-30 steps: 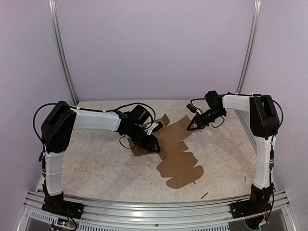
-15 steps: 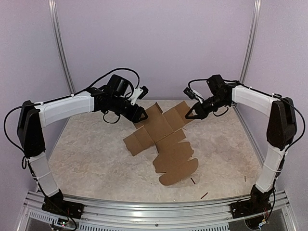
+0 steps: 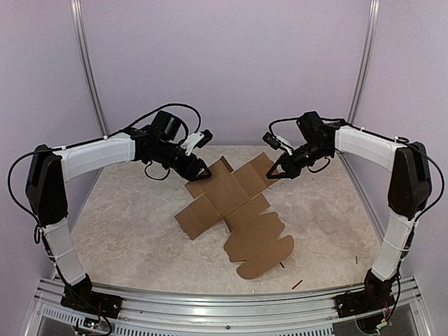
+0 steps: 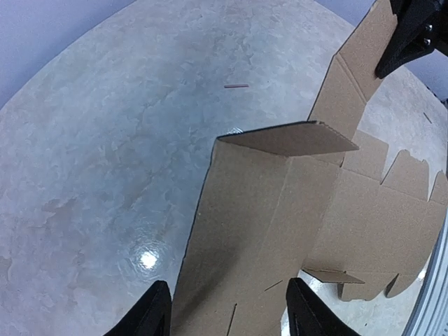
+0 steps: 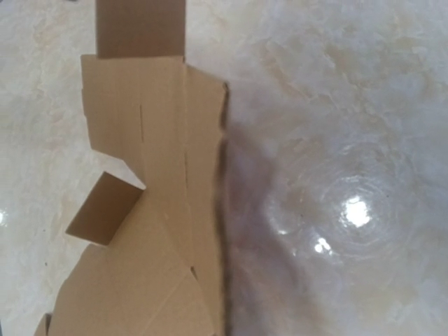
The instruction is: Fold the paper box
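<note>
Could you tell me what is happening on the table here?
Two robot arms are working on a flat cardboard sheet, not yet folded into a box. The right gripper pinches a far flap, holding that end off the table. The left gripper has its jaws apart, another flap between them; whether it grips is unclear.

Left arm (image 3: 91, 155) and right arm (image 3: 364, 145): white link covers, black joint housings, black bases. Thin black cables (image 3: 171, 107) looping loose near both wrists. Black tapered fingers (image 4: 155, 313). Small white fitting (image 3: 197, 138) beside left wrist.
</note>
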